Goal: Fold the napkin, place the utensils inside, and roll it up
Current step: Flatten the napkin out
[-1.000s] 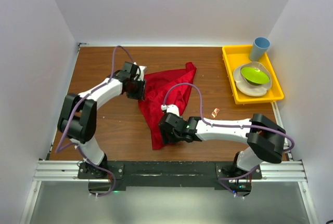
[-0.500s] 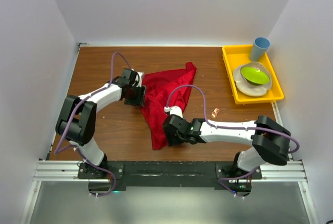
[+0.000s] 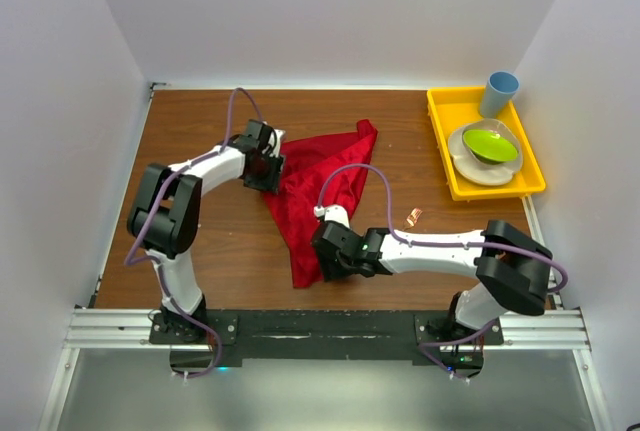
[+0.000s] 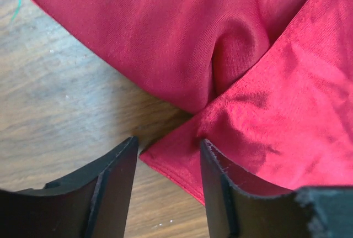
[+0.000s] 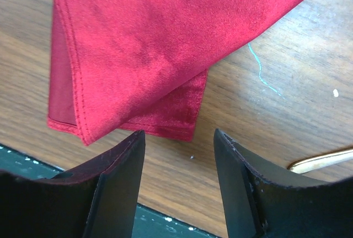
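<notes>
The red napkin (image 3: 318, 186) lies crumpled and partly folded over itself in the middle of the wooden table. My left gripper (image 3: 268, 173) is at its left edge, open. In the left wrist view a hemmed corner of the napkin (image 4: 265, 83) lies between the two fingers (image 4: 118, 183), which stand apart from it. My right gripper (image 3: 322, 261) is at the napkin's near end, open, and the layered corner of the napkin (image 5: 138, 56) lies just past its fingertips (image 5: 124, 172). A copper utensil (image 3: 413, 216) lies to the right, and its handle (image 5: 320, 160) shows beside my right finger.
A yellow tray (image 3: 440, 141) at the back right holds a blue cup (image 3: 499, 92) and a green bowl (image 3: 490, 144) on a plate. The table's near edge and black rail (image 5: 165, 224) lie just nearer than my right gripper. White walls close in both sides.
My left gripper has opened and shifted a little along the napkin's left edge, with its elbow swung inward. The right gripper's jaws have narrowed somewhat at the near corner.
</notes>
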`<state>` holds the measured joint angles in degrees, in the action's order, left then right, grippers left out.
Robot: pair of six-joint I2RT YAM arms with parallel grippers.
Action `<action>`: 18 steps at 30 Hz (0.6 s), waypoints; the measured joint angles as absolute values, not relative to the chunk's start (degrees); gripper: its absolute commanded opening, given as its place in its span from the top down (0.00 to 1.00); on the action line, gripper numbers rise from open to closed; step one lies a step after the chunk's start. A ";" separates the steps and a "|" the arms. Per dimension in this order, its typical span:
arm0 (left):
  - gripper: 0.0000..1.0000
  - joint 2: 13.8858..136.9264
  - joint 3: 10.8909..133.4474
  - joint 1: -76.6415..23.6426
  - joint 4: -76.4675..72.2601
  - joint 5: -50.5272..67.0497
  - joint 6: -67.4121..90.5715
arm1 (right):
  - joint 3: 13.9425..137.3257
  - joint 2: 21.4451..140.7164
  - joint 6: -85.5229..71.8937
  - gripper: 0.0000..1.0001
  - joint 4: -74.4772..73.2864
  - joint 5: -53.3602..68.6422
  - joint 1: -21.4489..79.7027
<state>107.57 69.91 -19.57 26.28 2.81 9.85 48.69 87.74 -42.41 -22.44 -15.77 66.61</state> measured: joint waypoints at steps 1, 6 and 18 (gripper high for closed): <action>0.53 107.46 69.78 -19.62 26.28 2.79 9.87 | 48.69 87.83 -42.41 0.45 -22.52 -15.77 66.61; 0.80 106.78 68.27 -19.62 24.95 2.55 9.39 | 48.71 87.85 -42.41 0.47 -22.65 -15.77 66.50; 1.00 99.00 63.59 -20.18 29.91 1.85 14.61 | 50.02 89.25 -44.36 0.43 -23.33 -17.37 66.57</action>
